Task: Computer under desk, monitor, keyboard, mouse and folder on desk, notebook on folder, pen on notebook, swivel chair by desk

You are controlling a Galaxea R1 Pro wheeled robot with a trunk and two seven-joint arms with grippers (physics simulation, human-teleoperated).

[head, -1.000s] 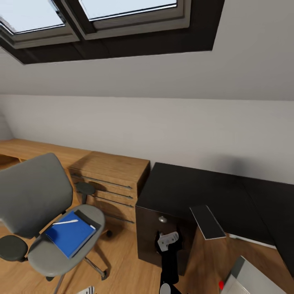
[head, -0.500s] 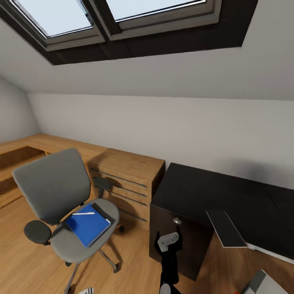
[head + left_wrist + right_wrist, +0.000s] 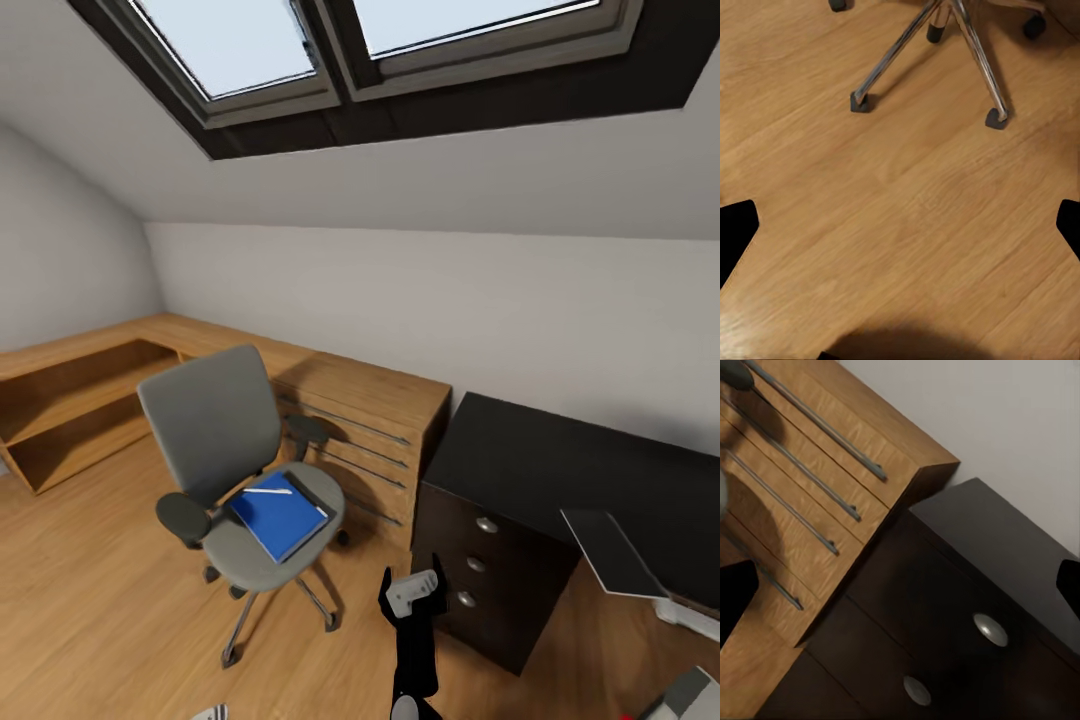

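You see the chair point(image 3: 240, 480) left of the dark bench point(image 3: 560, 470) — folder point(image 3: 280, 515) and pen point(image 3: 268, 491) on its seat; both pincers' spread can't be told.

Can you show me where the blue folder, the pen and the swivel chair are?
blue folder point(image 3: 283, 520), head view, middle of its cover.
pen point(image 3: 267, 491), head view, middle of its white shaft.
swivel chair point(image 3: 212, 420), head view, middle of its grey backrest.

A grey swivel chair point(image 3: 235, 470) stands on the wood floor point(image 3: 90, 600) beside the wooden drawer unit point(image 3: 370, 440), its seat carrying a blue folder point(image 3: 280, 517) with a white pen point(image 3: 267, 491) on top, and a dark desk point(image 3: 560, 470) stands just beside.
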